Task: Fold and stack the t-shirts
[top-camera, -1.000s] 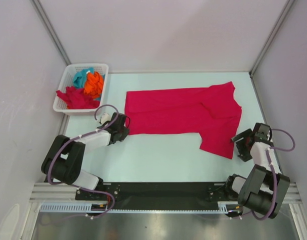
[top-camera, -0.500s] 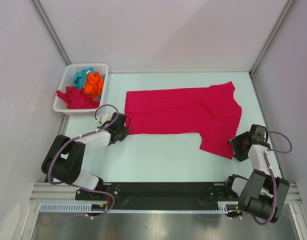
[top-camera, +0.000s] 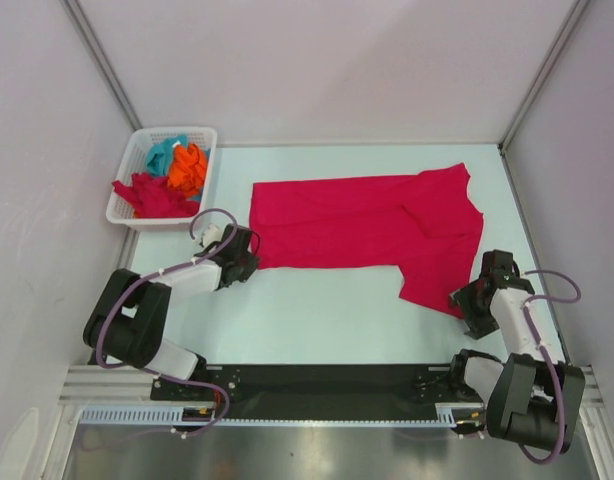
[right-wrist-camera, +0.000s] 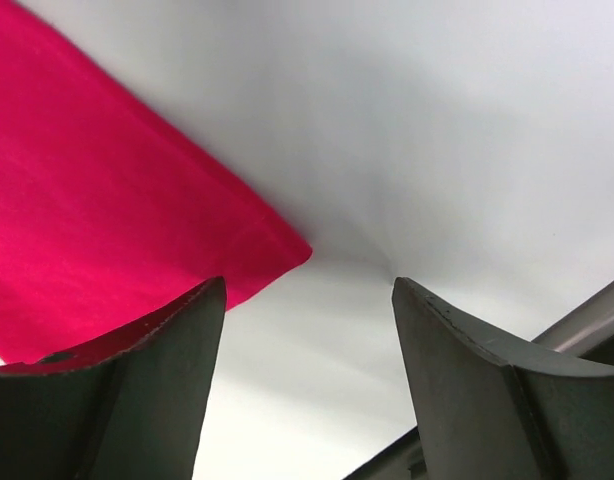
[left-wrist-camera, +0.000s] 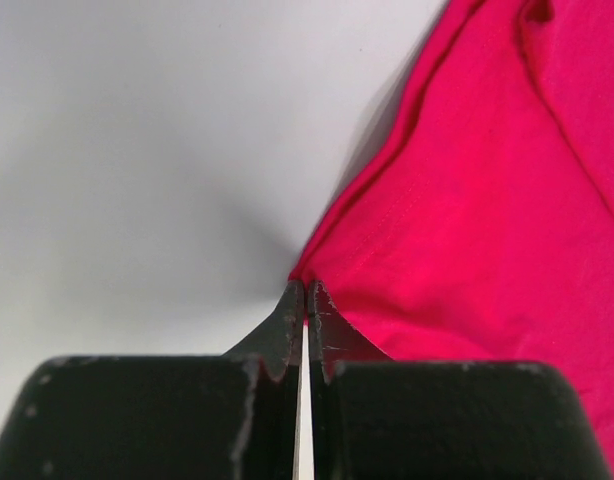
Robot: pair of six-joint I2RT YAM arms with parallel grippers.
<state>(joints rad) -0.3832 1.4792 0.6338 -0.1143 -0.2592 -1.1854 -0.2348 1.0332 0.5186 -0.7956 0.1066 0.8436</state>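
Crimson t-shirt (top-camera: 367, 230) lying flat on the table (top-camera: 317, 320), one corner pinched, another corner waiting.
The left claw (left-wrist-camera: 305, 300) is closed to a thin slit. The shirt's corner rises in a small peak right at its tips, so I judge it is pinching the cloth there. The right claw (right-wrist-camera: 307, 290) stands wide with nothing inside; another corner of the shirt lies just ahead of it, not yet between the fingers. The cloth looks light, soft and limp. I think it will sag and wrinkle if lifted from one point, so it is better to hold two corners, low at the table, and lift them together. More t-shirts are heaped in the basket (top-camera: 127, 200), well beyond the left claw.
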